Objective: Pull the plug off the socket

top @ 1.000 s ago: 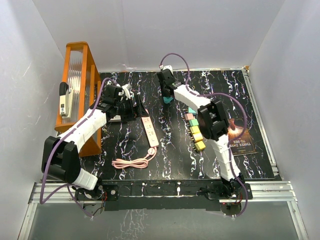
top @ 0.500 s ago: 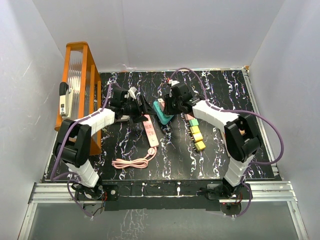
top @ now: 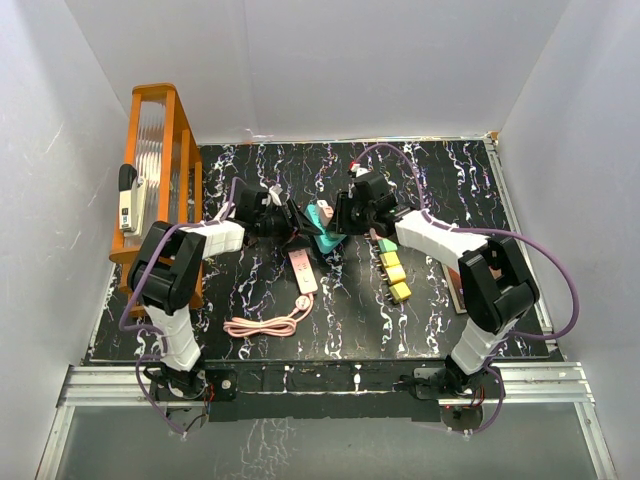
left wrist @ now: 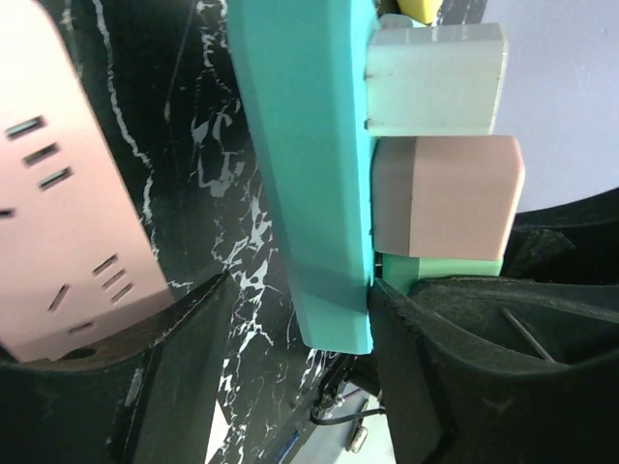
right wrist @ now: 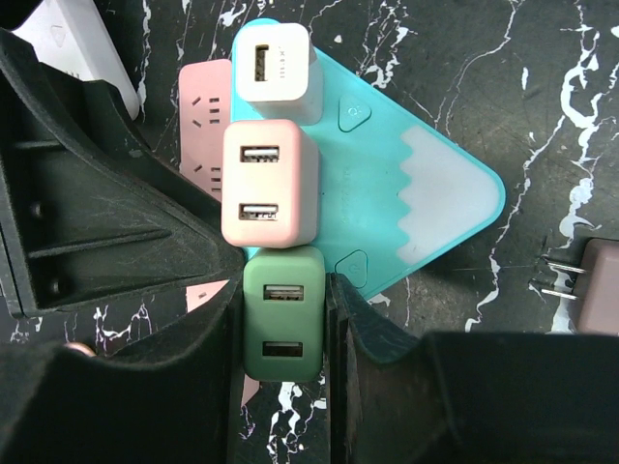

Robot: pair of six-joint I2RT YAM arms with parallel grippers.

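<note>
Looking down from the top camera, I had both grippers meeting near the middle of the table (top: 380, 330), a little toward its far edge. The teal socket (top: 325, 238) sat between them, with my left gripper (top: 298, 222) on its left and my right gripper (top: 341, 220) on its right. I could not tell whether the socket touched the table. A pink strip (top: 301, 270) lay toward the near edge, its cord (top: 262, 323) coiled at the near end. A row of loose plugs (top: 393, 266) lay just right of the socket. An orange rack (top: 155, 150) stood along the left edge.

From the left wrist, the socket (left wrist: 309, 174) showed edge-on, its end between my fingers. My left gripper (left wrist: 305, 314) stood half-wide. One finger (left wrist: 464, 367) lay against the socket's plug side, and the other (left wrist: 116, 387) stood apart from it, with table showing in the gap. Three plugs stuck out of the socket in a line: the white plug (left wrist: 435, 77), the pink plug (left wrist: 450, 198) and the green plug (left wrist: 440, 268). The green plug was just beside my finger. The strip (left wrist: 68, 193) lay to the left.

From the right wrist, my right gripper (right wrist: 283, 333) was clamped on the green plug (right wrist: 283, 309), a finger pressed to each side. That plug sat on the socket (right wrist: 416, 203) in line with the pink plug (right wrist: 271, 184) and the white plug (right wrist: 274, 60).
</note>
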